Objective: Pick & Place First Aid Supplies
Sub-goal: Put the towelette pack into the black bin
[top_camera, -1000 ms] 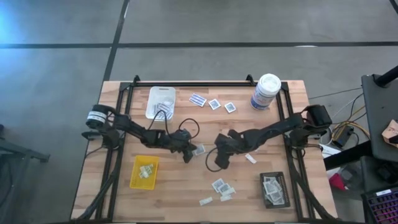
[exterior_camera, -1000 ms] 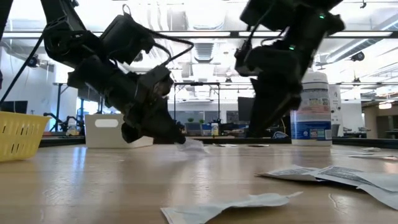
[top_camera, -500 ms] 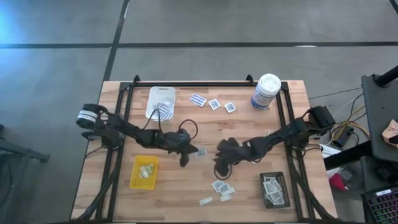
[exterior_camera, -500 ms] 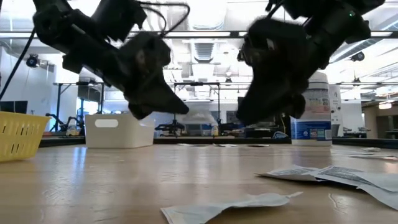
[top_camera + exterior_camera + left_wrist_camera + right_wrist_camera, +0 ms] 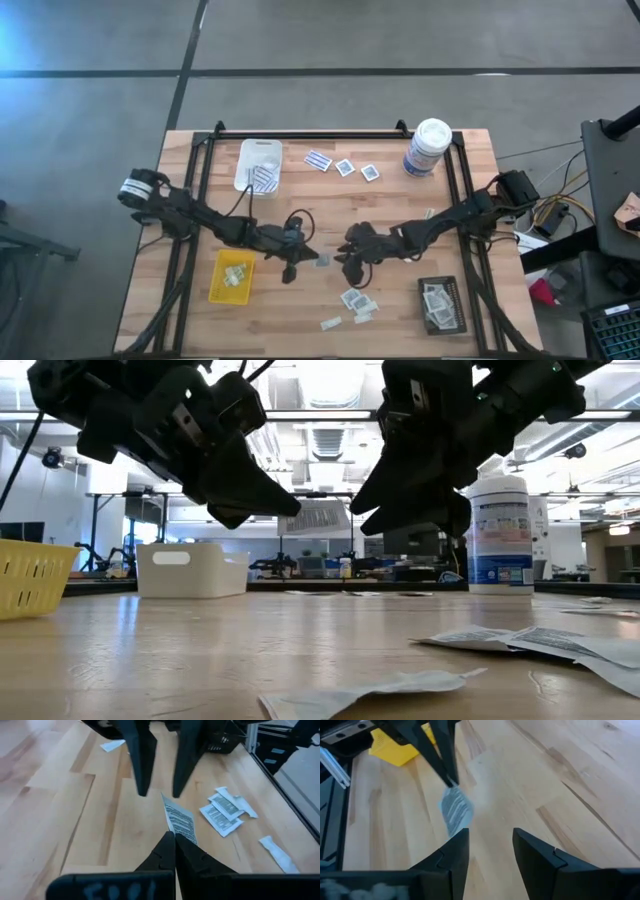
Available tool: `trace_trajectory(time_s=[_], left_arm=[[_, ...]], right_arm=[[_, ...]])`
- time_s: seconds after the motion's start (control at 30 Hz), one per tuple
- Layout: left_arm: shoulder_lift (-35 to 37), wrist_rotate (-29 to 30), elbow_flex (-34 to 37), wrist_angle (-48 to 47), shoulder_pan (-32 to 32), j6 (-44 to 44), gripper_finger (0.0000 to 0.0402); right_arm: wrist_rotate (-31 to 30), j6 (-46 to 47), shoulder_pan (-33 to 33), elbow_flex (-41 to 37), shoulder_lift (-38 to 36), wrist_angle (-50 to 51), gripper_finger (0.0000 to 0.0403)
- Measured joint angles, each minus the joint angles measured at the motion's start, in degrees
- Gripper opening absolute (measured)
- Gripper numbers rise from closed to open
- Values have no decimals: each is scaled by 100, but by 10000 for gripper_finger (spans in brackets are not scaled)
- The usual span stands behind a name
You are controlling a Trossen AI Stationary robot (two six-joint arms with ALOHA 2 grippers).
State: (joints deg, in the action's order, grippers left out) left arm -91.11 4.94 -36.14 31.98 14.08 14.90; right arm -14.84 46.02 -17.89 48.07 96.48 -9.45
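Note:
A small white printed packet [image 5: 320, 261] hangs in the air above the middle of the table, clear in the low view [image 5: 323, 517]. My left gripper [image 5: 298, 259] is shut on it, reaching in from the table's left. My right gripper [image 5: 346, 263] faces it from the right and is open. In the left wrist view its two fingers [image 5: 141, 775] stand on either side of the packet's far tip [image 5: 163, 796]; whether they touch it, I cannot tell. More packets [image 5: 355, 300] lie flat on the wood near the front edge, others [image 5: 345, 167] near the far edge. My left gripper pinches the packet by its near end [image 5: 173, 829] between the two shut fingertips. The fingers come roughly level from the table's left. The packet is lifted clear of the table and sticks out beyond the fingertips toward my right gripper.
A white tray [image 5: 258, 165] stands far left, a yellow tray [image 5: 232, 275] near left, a black tray [image 5: 440, 305] near right holding packets. A tall white canister [image 5: 428, 147] stands at the far right. Black frame rails [image 5: 195, 230] run along both sides.
My left gripper has lifted the packet off the table and carried it up and a little toward the near edge. My right gripper, which pointed down at the table, has risen and turned its fingers level toward the packet.

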Motion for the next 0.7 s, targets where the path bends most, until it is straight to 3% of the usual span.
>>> trace_trajectory(time_s=[0.43,0.7], left_arm=[[0,267,2,238,11,-302,0],[0,382,2,721,11,-530,0]], right_arm=[[32,-247,5,2,11,-388,150],[16,-358,4,2,11,-744,116]])
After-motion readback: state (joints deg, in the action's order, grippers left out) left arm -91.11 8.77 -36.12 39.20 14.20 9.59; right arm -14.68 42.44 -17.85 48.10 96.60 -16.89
